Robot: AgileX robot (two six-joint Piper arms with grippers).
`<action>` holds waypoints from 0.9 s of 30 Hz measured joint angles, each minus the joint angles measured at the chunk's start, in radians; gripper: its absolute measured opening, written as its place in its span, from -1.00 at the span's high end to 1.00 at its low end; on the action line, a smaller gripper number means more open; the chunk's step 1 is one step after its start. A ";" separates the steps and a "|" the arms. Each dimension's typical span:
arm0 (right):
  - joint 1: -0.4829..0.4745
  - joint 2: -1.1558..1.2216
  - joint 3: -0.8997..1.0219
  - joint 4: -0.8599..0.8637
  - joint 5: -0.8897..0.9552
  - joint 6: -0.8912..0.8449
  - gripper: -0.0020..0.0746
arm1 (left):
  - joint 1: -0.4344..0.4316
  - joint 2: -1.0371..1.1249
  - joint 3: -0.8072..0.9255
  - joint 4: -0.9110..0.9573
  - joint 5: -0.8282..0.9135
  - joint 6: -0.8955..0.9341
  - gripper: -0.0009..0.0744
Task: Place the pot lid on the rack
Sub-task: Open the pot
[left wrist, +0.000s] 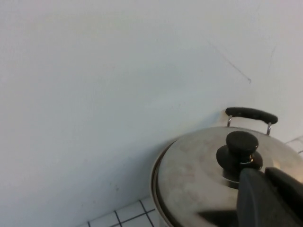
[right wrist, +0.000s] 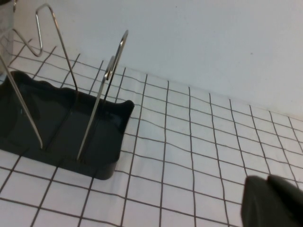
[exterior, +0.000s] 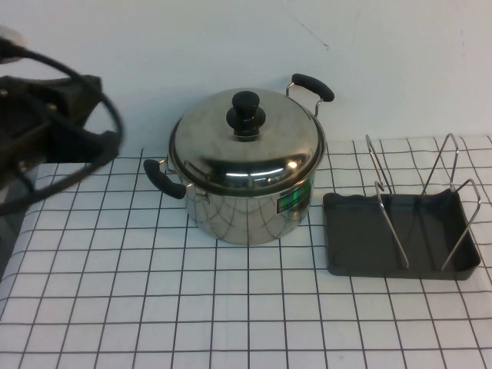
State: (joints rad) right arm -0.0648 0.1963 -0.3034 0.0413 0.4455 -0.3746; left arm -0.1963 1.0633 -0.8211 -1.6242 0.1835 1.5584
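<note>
From my seat, the left gripper (left wrist: 267, 196), jaws together and empty, sits at the frame's left edge, nearer the pot lid (exterior: 246, 142) than the other arm. The lid rests on the pot (exterior: 250, 207) at centre, knob up. The rack (exterior: 400, 234) stands at right. The right gripper (right wrist: 274, 203) is also closed. The pot's green label is unreadable.

Glossy polished-steel pot lid (exterior: 246, 142) with a black plastic-looking knob; matt dark plastic rack (exterior: 400, 234) carrying bare wire loops.
</note>
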 joint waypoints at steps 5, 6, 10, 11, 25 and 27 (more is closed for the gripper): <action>0.000 0.000 0.004 0.002 -0.006 0.000 0.95 | -0.189 0.174 -0.116 -0.088 -0.211 0.244 0.98; 0.000 0.000 0.011 0.000 -0.016 0.000 0.95 | -0.217 0.206 -0.140 -0.096 -0.243 0.255 0.98; 0.000 0.000 0.040 0.002 -0.057 -0.001 0.95 | -0.256 0.317 -0.213 -0.107 -0.250 0.259 0.98; 0.000 0.000 0.047 0.002 -0.064 -0.001 0.95 | -0.256 0.343 -0.228 -0.109 -0.235 0.247 0.98; 0.000 0.000 0.062 0.004 -0.098 -0.008 0.95 | -0.260 0.604 -0.383 -0.108 -0.055 0.210 -0.09; 0.000 0.000 0.062 0.004 -0.098 -0.008 0.95 | -0.260 0.631 -0.403 -0.108 -0.061 0.203 -0.38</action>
State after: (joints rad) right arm -0.0648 0.1963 -0.2416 0.0453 0.3478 -0.3829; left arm -0.4568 1.6941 -1.2238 -1.7320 0.1227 1.7613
